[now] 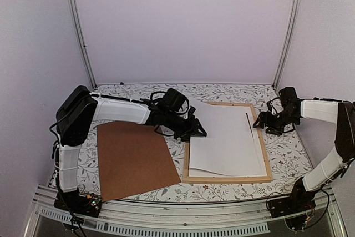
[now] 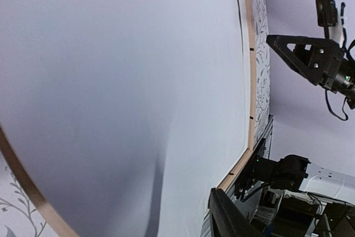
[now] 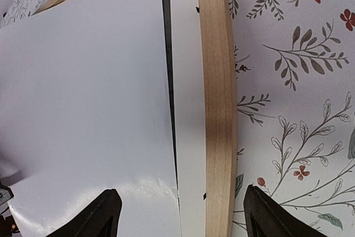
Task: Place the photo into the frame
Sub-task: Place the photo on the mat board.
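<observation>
The photo (image 1: 227,137) lies white back up, skewed across the frame (image 1: 227,180), right of centre. It looks thin, floppy and slick, so pinch an edge lightly. The right gripper (image 3: 183,212) gapes empty over the frame's right bar. The left gripper (image 1: 195,131) sits at the photo's left edge, and I can't tell its grip.

Right of the frame (image 1: 227,180) you have bare floral tablecloth (image 1: 288,156), room for a gripper to come down. On its left, the brown backing board (image 1: 133,156) lies flat just beside it, and the left gripper (image 1: 201,133) sits at the frame's left edge. The right gripper (image 1: 257,121), jaws apart, straddles the frame's right bar.
</observation>
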`<state>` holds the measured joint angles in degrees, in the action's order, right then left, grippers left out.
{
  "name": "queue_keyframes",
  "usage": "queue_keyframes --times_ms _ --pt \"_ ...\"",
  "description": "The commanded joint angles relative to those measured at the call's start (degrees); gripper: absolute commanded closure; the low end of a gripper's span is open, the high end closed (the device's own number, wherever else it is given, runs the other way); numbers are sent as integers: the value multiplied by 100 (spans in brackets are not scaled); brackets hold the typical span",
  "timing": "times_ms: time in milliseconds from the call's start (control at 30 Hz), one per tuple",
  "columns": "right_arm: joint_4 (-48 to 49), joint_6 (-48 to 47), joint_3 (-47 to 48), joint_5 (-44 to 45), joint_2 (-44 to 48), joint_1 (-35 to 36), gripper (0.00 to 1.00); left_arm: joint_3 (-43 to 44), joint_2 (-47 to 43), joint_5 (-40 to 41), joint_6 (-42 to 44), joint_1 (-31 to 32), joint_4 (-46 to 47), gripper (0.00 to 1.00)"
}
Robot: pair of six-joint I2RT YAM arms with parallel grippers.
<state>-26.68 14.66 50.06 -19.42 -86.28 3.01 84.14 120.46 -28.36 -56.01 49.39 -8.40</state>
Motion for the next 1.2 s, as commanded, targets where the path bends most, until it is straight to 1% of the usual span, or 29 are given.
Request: queue_keyframes --times_ms 0,200,533,633,800,933,1167 --pt "230 64 -71 -70 -136 53 20 -162 1 148 175 -56 -51 58" --pt "341 46 -117 -58 -302 66 20 -266 12 80 178 -111 128 75" --pt "572 21 -250 -103 -588 140 20 -731 -213 -158 36 -280 714 100" --pt "623 57 -273 -123 -634 273 20 -820 -242 -211 36 -303 746 100" --pt "743 182 -295 -132 -675 541 20 -1061 -333 -363 1 -356 1213 100" --pt "861 351 -305 -123 -746 833 21 -1344 -534 -423 -61 -408 1460 100" --pt "1075 691 -199 -123 -915 1448 21 -1679 -757 -531 -77 -532 1587 100"
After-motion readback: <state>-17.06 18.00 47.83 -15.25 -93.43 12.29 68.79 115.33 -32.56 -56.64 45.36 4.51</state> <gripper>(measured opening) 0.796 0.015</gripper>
